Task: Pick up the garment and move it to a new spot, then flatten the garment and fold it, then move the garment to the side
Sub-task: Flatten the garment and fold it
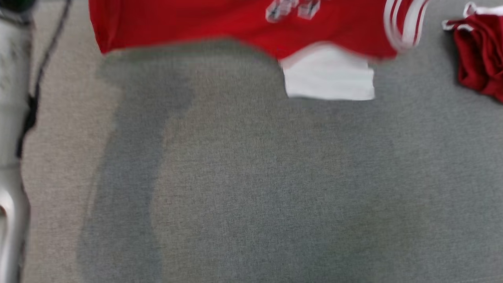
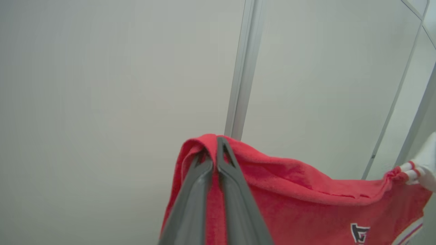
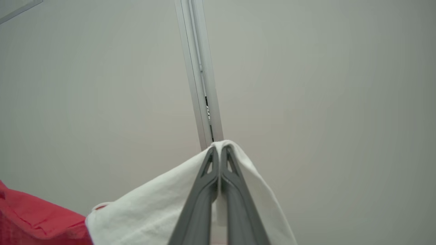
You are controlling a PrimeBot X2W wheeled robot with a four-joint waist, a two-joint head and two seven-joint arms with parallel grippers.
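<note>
Two grippers shared the load. The left gripper (image 2: 214, 149) was clenched on a bunched red edge of the garment (image 1: 235, 23), and the right gripper (image 3: 219, 149) was pinched tight on a white part of the same piece. In both wrist views the fingers pointed upward with the cloth draped over the tips and falling away beneath them.

From the head view, the garment hung as a wide red sheet along the far edge of the grey cloth surface (image 1: 251, 188). Its long axis ran left to right between the two grips, and a white panel (image 1: 328, 78) hung lowest, right of the middle. Blur hid whether that panel touched the surface.

So the garment lay below both grippers and neither arm was nearer. The open middle of the surface lay on the near side of the hanging hem, probably where it would be laid flat. A second red heap (image 1: 479, 55) sat at the far right edge, apart from the hanging cloth, and should be avoided.
</note>
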